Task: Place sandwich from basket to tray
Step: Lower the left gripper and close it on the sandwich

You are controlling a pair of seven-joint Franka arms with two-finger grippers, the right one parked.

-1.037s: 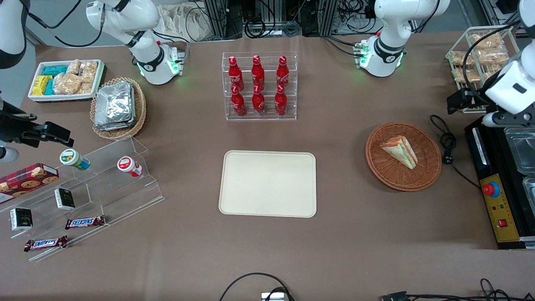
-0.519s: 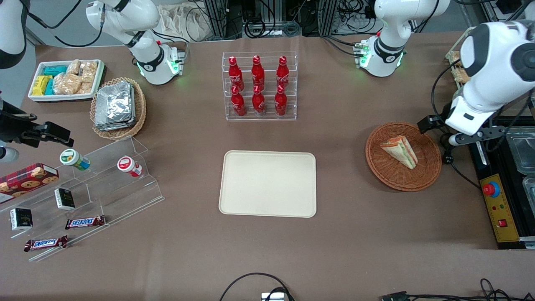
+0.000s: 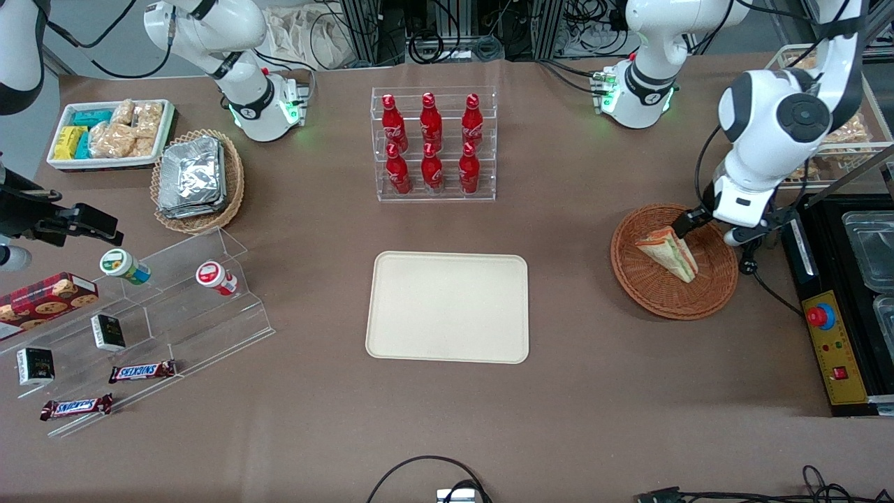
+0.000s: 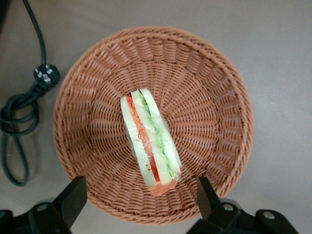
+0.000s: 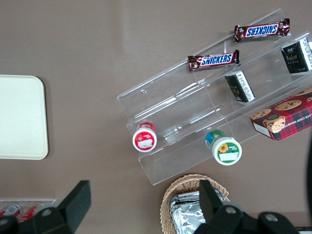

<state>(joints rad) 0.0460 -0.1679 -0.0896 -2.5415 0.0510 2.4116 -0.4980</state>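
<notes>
tool (image 4: 139, 195) spread, above basket (image 3: 712, 286) | sandwich (image 4: 148, 141) below, untouched

You see only the two spread fingertips (image 4: 73, 197) of the gripper (image 4: 141, 200) above the sandwich (image 4: 150, 141); its body runs off the picture's edge. From the front, the arm's wrist (image 3: 740, 199) hides part of the basket (image 3: 656, 293) rim.

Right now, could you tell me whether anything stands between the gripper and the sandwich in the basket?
Nothing visible does. The gripper hangs open above the basket, its fingers straddling the sandwich, which lies alone and uncovered on the weave.
</notes>
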